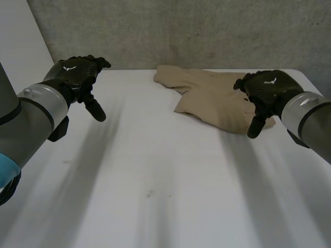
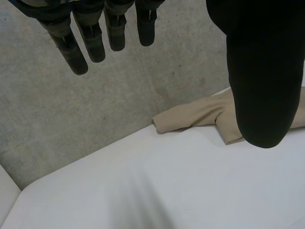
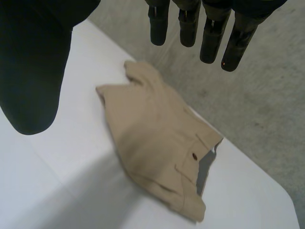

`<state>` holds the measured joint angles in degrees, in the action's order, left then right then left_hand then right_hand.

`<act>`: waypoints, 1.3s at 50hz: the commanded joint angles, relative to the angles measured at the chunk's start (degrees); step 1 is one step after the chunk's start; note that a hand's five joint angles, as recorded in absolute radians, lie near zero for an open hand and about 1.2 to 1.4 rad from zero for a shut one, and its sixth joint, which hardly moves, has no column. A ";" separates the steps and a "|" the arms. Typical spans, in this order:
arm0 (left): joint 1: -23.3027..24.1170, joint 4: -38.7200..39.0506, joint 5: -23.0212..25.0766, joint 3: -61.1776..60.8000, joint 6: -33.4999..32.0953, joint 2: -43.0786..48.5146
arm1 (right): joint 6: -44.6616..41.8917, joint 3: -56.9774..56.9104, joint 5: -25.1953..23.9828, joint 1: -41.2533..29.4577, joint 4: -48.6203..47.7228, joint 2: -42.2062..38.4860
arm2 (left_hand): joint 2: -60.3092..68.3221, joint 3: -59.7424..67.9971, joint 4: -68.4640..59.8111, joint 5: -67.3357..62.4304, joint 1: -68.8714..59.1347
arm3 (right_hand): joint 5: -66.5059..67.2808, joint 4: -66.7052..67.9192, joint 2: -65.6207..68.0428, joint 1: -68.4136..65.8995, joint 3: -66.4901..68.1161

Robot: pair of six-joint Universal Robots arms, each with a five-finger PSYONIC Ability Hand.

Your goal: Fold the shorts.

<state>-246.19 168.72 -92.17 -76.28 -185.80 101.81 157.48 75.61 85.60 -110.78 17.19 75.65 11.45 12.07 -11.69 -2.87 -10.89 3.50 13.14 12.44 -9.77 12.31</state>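
My left hand (image 1: 77, 75) hangs over the left side of the white counter (image 1: 155, 175), its fingers straight and spread, thumb apart, holding nothing. My right hand (image 1: 266, 88) hovers on the right, just as loose and empty, above the near end of the tan cloth shorts (image 1: 207, 95). The shorts lie rumpled at the far right of the counter, close to the grey concrete wall (image 1: 181, 31). Their waistband, with its dark button, is at the end under my right hand, and neither hand touches them.
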 commanded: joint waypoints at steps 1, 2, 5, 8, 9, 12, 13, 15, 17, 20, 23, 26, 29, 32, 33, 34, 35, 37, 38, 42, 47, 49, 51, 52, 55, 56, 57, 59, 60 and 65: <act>0.00 0.12 -0.12 0.16 0.08 0.23 | -7.09 -2.13 0.18 0.48 -4.08 -8.49 | -1.45 -2.07 1.69 2.87 0.89 | -3.50 -3.14 -2.44 -0.23 -2.31; 0.00 0.12 -0.12 0.16 0.08 0.23 | -7.53 -2.75 0.18 0.57 -5.22 -9.72 | -1.45 -2.07 1.69 2.87 0.89 | -3.50 -3.14 -2.44 -0.23 -2.31; 0.09 0.20 -0.12 0.16 0.08 0.49 | -9.47 -4.86 0.09 1.79 -10.49 -15.34 | -1.45 -2.07 1.69 2.87 0.89 | -3.50 -3.14 -2.44 -0.23 -2.31; 0.00 0.20 -0.12 0.16 0.08 1.10 | -11.66 -6.96 -0.34 4.34 -16.19 -20.95 | -1.45 -2.07 1.69 2.87 0.89 | -2.09 -1.73 -1.03 -1.63 -0.90; 0.00 0.20 -0.12 0.16 0.08 1.19 | -12.28 -7.58 -0.35 4.87 -17.53 -22.29 | -1.45 -2.07 1.69 2.87 0.89 | -0.40 -0.04 0.66 -3.32 0.78; 0.00 0.20 -0.12 0.16 0.08 1.72 | -14.73 -10.21 -0.61 6.62 -20.08 -27.11 | -1.45 -2.07 1.69 2.87 0.89 | 2.97 3.33 4.03 -6.69 4.15; 0.00 0.20 -0.12 0.25 0.08 1.90 | -15.18 -10.92 -0.87 7.07 -20.09 -28.18 | -1.45 -2.07 1.69 2.87 0.89 | 3.14 3.50 4.20 -6.87 4.33; 0.00 0.20 -0.12 0.25 0.08 2.25 | -16.06 -12.50 -2.10 8.47 -20.09 -30.99 | -1.45 -2.07 1.69 2.87 0.89 | 3.48 3.84 4.54 -7.20 4.67; 0.00 0.20 -0.12 0.25 0.17 2.42 | -16.06 -13.03 -3.15 9.18 -20.18 -32.23 | -1.45 -2.07 1.69 2.87 0.89 | 3.48 3.84 4.54 -7.21 4.67; 0.00 0.29 -0.20 0.42 0.08 2.95 | -16.24 -13.91 -4.04 10.41 -20.61 -34.07 | -1.45 -2.07 1.69 2.87 0.89 | 7.17 7.53 8.23 -10.89 8.36; 0.00 0.90 -0.20 0.69 0.08 3.39 | -16.15 -15.49 -4.30 11.38 -20.70 -35.57 | -1.45 -2.07 1.69 2.87 0.89 | 13.39 13.75 14.45 -17.12 14.58; 0.00 1.34 -0.20 0.78 0.08 3.92 | -15.80 -16.98 -4.65 11.99 -20.70 -36.80 | -1.45 -2.07 1.69 2.87 0.89 | 19.10 19.46 20.16 -22.82 20.29; 0.00 1.52 -0.20 0.78 0.08 4.18 | -15.80 -17.60 -4.83 12.34 -20.70 -37.50 | -1.45 -2.07 1.69 2.87 0.89 | 21.98 22.34 23.04 -25.70 23.16; 0.09 1.52 -0.20 0.69 0.08 4.18 | -15.80 -18.48 -5.62 12.78 -20.70 -38.29 | -1.41 -2.03 1.65 2.83 0.84 | 24.50 24.86 25.56 -28.23 25.69; 0.09 1.52 -0.20 0.69 0.08 4.18 | -15.80 -18.92 -6.32 12.96 -20.70 -38.82 | -1.41 -2.03 1.65 2.83 0.84 | 26.01 26.37 27.07 -29.73 27.20; 0.09 1.52 -0.20 0.69 0.08 4.18 | -15.71 -19.10 -6.58 12.96 -20.70 -39.08 | -1.41 -2.03 1.65 2.83 0.84 | 26.69 27.05 27.75 -30.41 27.88; 0.09 1.52 -0.20 0.69 0.17 4.18 | -15.71 -19.27 -6.94 12.96 -20.70 -39.35 | -1.41 -2.03 1.65 2.83 0.84 | 27.03 27.39 28.09 -30.75 28.22; 0.00 1.52 -0.20 0.69 0.17 4.18 | -15.71 -19.89 -7.72 12.96 -20.79 -39.79 | -1.41 -2.03 1.65 2.83 0.84 | 29.87 30.23 30.93 -33.59 31.06; 0.00 1.52 -0.20 0.69 0.17 4.18 | -15.71 -20.15 -7.82 12.96 -20.79 -39.88 | -1.41 -2.03 1.65 2.83 0.84 | 30.89 31.25 31.95 -34.62 32.08; 0.00 1.52 -0.20 0.69 0.17 4.18 | -15.62 -21.47 -8.52 13.05 -20.79 -41.10 | -1.41 -2.03 1.65 2.83 0.84 | 36.44 36.80 37.50 -40.17 37.63; 0.00 1.52 -0.20 0.60 0.17 4.18 | -15.62 -23.14 -9.31 13.05 -20.79 -42.78 | -1.41 -2.03 1.65 2.83 0.84 | 42.33 42.69 43.39 -46.05 43.52; 0.09 1.52 -0.20 0.60 0.17 4.18 | -15.62 -23.75 -9.57 13.48 -20.79 -43.39 | -1.41 -2.03 1.65 2.83 0.84 | 46.85 47.21 47.91 -50.58 48.04; 0.09 1.52 -0.20 0.51 0.17 4.18 | -15.62 -24.11 -9.75 13.84 -20.79 -43.74 | -1.41 -2.03 1.65 2.83 0.84 | 51.39 51.75 52.45 -55.12 52.58; 0.09 1.52 -0.29 0.51 0.17 4.18 | -15.62 -24.20 -9.75 13.93 -20.79 -43.92 | -1.41 -2.03 1.65 2.83 0.84 | 55.09 55.45 56.15 -58.81 56.27; 0.09 1.61 -0.20 0.51 0.17 4.27 | -15.62 -24.46 -10.10 13.93 -20.70 -43.48 | -1.41 -2.03 1.65 2.83 0.84 | 66.50 66.86 67.56 -70.23 67.69; 0.09 1.61 -0.20 0.51 0.17 4.36 | -15.62 -24.37 -10.02 13.93 -20.70 -43.05 | -1.41 -2.03 1.65 2.83 0.84 | 66.50 66.86 67.56 -70.23 67.69; 0.09 1.61 -0.29 0.60 0.26 4.71 | -15.19 -23.85 -9.75 13.58 -20.70 -41.56 | -1.41 -2.03 1.65 2.83 0.84 | 66.50 66.86 67.56 -70.23 67.69; 0.09 1.61 -0.29 0.51 0.52 4.97 | -14.05 -22.89 -9.49 13.31 -20.62 -38.93 | -1.24 -1.86 1.48 2.66 0.67 | 66.50 66.86 67.56 -70.23 67.69; 0.18 1.61 -0.29 0.51 0.61 5.15 | -13.26 -22.10 -9.49 13.31 -20.62 -37.26 | -1.07 -1.69 1.31 2.49 0.50 | 66.50 66.86 67.56 -70.23 67.69; 1.14 1.87 -0.73 0.51 1.75 7.51 | -6.32 -14.11 -10.10 12.96 -20.62 -24.44 | -0.90 -1.52 1.14 2.32 0.33 | 66.50 66.86 67.56 -70.23 67.69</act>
<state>-245.97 170.36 -92.53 -75.77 -185.18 107.11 145.09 54.50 75.74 -97.32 -3.46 39.37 11.45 12.07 -11.70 -2.87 -10.89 55.57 68.03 67.12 -53.11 67.52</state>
